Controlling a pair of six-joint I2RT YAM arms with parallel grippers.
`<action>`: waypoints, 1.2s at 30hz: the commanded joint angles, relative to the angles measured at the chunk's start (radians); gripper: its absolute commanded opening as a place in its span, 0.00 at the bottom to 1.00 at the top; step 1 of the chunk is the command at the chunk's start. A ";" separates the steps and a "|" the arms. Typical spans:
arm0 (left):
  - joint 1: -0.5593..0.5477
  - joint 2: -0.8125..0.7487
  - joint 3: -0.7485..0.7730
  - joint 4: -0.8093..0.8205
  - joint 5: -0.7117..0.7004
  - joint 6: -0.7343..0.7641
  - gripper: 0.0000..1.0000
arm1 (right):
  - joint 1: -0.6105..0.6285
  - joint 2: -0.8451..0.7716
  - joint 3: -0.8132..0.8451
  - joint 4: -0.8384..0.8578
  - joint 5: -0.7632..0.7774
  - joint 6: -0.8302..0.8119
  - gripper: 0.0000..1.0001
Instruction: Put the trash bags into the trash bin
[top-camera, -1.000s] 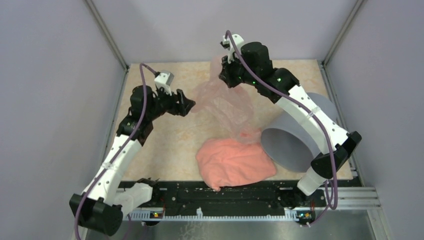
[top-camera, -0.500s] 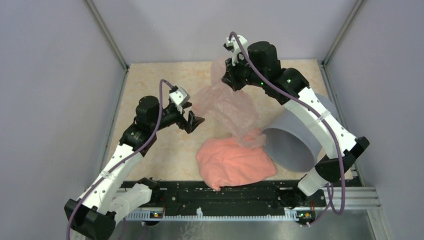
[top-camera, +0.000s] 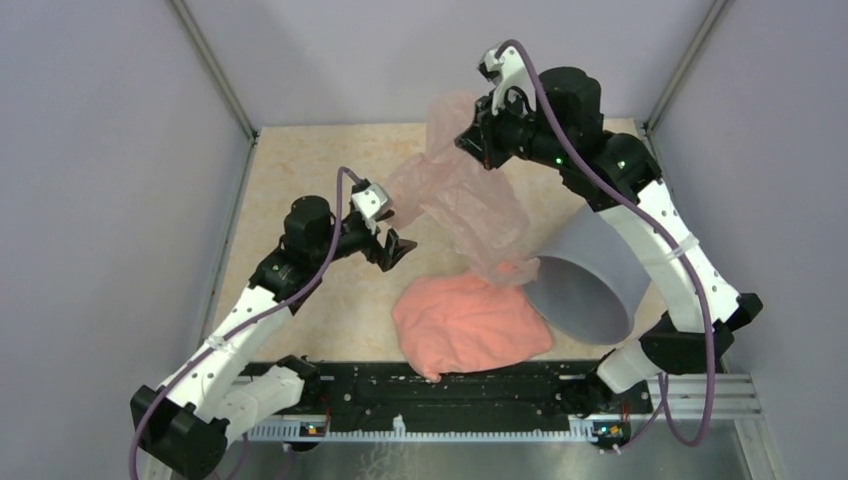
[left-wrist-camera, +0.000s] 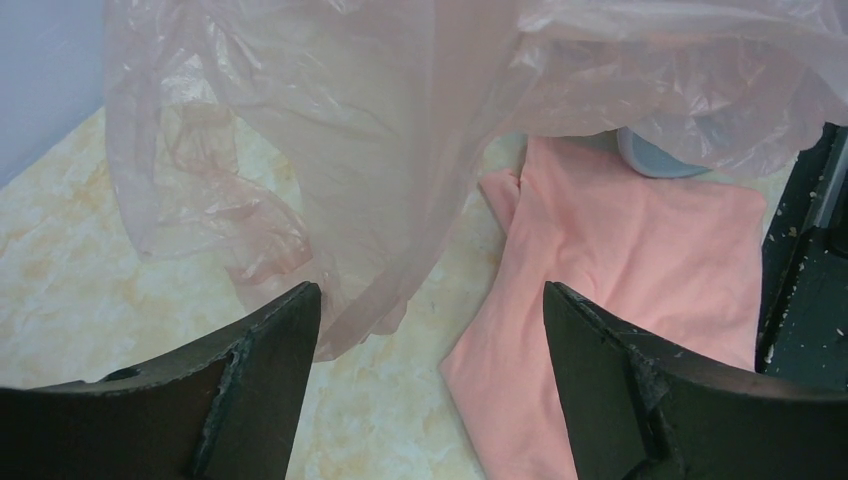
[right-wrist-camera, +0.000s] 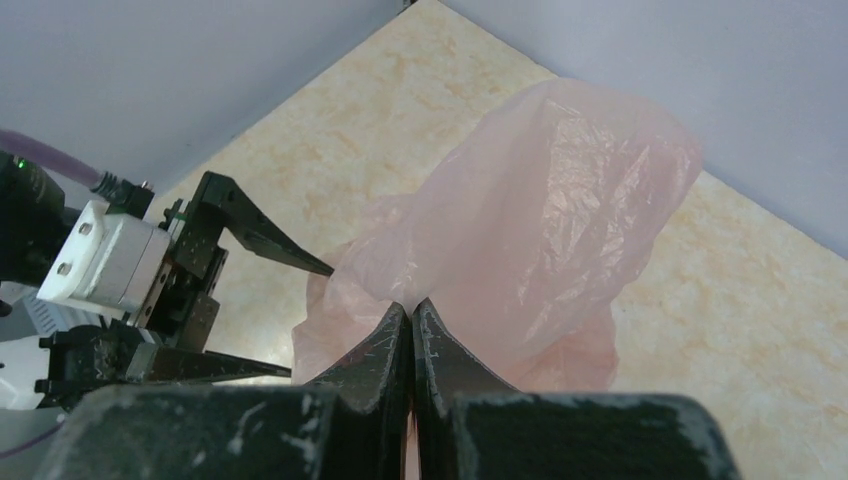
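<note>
Trash bag (top-camera: 462, 205): thin, crinkly, see-through pale pink film, lifted off the desk (top-camera: 300, 170) mid-far, bunched at top, draping down rightward, lower end at the bin's rim. Trash bin (top-camera: 580, 295): plain grey round bucket, tipped over near right edge, mouth facing near-left.

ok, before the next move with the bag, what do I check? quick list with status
1. Right gripper clamped on bag: ok, shut on the film.
2. Left gripper ready for a second grasp: ok, open, with the bag hanging just ahead of it.
3. Bag hanging free: cannot tell, its lower end reaches the edge of the pink cloth in the top view.
4. Bin mouth facing up: not ok, it looks tipped, mouth toward the cloth.
5. Bin mouth unobstructed: not ok, the cloth lies right at its rim.
</note>
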 joint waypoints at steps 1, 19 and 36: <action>-0.055 -0.007 -0.026 0.139 -0.045 -0.019 0.85 | -0.061 0.016 0.071 0.001 -0.063 0.070 0.00; -0.188 -0.010 -0.096 0.425 -0.353 0.046 0.82 | -0.113 0.027 0.083 0.004 -0.172 0.125 0.00; -0.200 -0.045 0.151 -0.047 0.251 -0.278 0.09 | -0.213 0.291 0.080 0.107 0.072 0.258 0.00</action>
